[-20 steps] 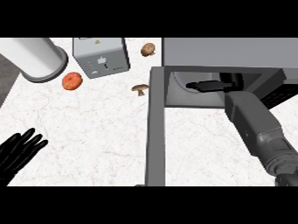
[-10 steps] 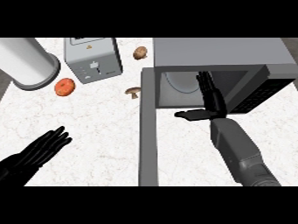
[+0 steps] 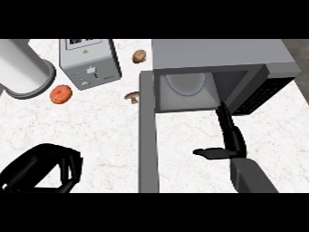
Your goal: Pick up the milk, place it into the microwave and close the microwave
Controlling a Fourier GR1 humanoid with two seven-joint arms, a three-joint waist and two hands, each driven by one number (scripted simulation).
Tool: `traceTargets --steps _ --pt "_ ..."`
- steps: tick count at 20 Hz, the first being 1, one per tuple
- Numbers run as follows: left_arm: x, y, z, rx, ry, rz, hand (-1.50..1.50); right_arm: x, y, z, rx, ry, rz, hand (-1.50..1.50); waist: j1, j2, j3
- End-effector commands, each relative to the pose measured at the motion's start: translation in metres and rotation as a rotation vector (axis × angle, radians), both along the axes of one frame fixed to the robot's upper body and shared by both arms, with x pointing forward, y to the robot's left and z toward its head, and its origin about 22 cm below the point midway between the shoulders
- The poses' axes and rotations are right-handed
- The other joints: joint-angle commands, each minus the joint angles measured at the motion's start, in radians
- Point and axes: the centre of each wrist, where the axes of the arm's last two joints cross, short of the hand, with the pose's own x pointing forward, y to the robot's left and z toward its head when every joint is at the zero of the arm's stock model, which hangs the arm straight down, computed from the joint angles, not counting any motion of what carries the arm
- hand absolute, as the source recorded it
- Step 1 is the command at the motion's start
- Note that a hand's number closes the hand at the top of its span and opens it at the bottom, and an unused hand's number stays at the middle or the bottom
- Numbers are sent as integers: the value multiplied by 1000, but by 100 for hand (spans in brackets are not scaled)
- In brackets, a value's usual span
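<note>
A steep downward view of a white marbled counter (image 3: 89, 131). At upper right a grey microwave (image 3: 217, 54) stands with its cavity open, and its door (image 3: 148, 136) swings out down the middle of the frame. Inside the cavity the pale round shape (image 3: 185, 84) is the flat turntable plate; no milk can be made out.

The robot's right hand (image 3: 229, 138) sits just outside the opening, fingers straight, thumb spread sideways, holding nothing. The left hand (image 3: 43, 170) is at lower left, fingers curled around nothing.

Judged as a carton, the milk would be light, fairly stiff and smooth-sided, best taken across its middle. Once it is inside, the door is what remains, best pushed on its flat face near the free edge.

At upper left are a white cylinder (image 3: 16, 68), a toaster (image 3: 89, 63), a doughnut (image 3: 61, 94) and two mushrooms (image 3: 132, 96).
</note>
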Motion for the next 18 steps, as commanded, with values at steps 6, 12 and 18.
traceTargets --steps 6,12,18 --pt "24 -39 -5 125 -30 -78 150 -91 -61 -28 6 -16 -64 -150 -28 0 -3" --pt "32 -76 -21 125 -51 -134 150 -129 -94 -11 9 -67 -100 -150 -18 5 -4" --pt "28 -123 -45 128 -79 -182 150 -154 -117 25 31 -141 -52 -150 -6 11 -3"
